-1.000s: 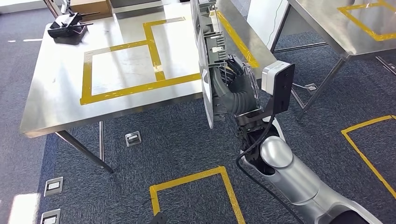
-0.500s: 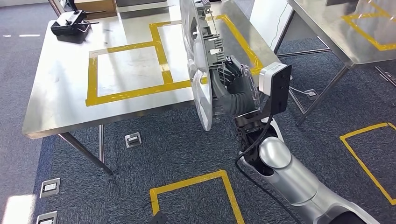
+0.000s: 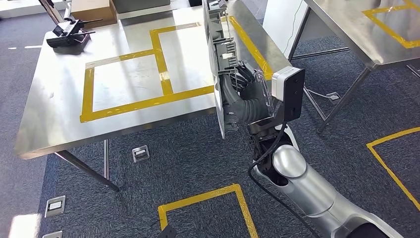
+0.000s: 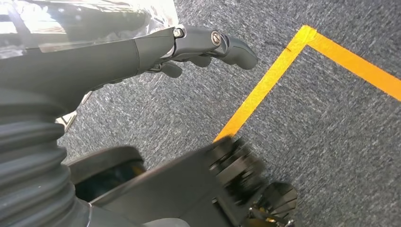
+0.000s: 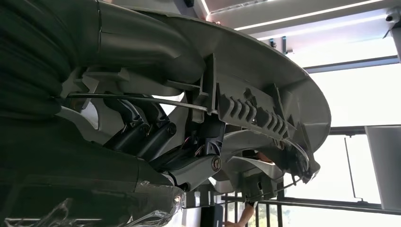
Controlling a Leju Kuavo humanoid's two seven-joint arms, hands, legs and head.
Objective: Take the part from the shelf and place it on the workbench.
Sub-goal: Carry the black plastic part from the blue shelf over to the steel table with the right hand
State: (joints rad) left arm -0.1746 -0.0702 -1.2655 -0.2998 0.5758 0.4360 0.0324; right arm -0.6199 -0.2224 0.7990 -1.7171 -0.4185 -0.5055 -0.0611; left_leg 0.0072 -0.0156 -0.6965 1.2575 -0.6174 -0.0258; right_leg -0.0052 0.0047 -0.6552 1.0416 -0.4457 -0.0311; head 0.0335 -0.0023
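workbench [image 3: 59,124] ahead | part [image 3: 214,59] upright over its edge | right hand [image 3: 246,88] grips part's ribbed back

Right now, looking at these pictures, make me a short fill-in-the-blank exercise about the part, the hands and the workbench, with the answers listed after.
1. The grey part is held by the robot's ____ hand.
2. The rectangles marked on the steel workbench are made of ____ tape.
3. The part is carried standing on ____, not lying flat.
4. The left hand holds ____ and hangs over the carpet.

Missing words: right; yellow; edge; nothing
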